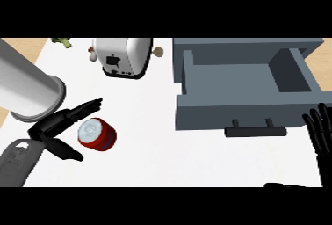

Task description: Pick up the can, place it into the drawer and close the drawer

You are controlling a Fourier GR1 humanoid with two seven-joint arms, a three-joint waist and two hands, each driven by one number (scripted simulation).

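Note:
A red can [98,134] with a white top stands on the white counter [162,158] at the left. My left hand [50,126] is beside it on its left, open, with the fingers [83,109] stretched past the can's upper side and the thumb [66,152] below it. The can sits in the gap between them, and I cannot tell whether they touch it. The grey drawer [194,110] stands pulled open at the right, its inside bare and its dark handle [255,131] facing me. My right hand [319,132] rests open at the right edge, fingers up.
A white toaster [123,57] stands at the back, left of the drawer. A large grey cylinder [26,88] rises at the far left, close to my left forearm. A small green thing [63,42] lies at the back left corner.

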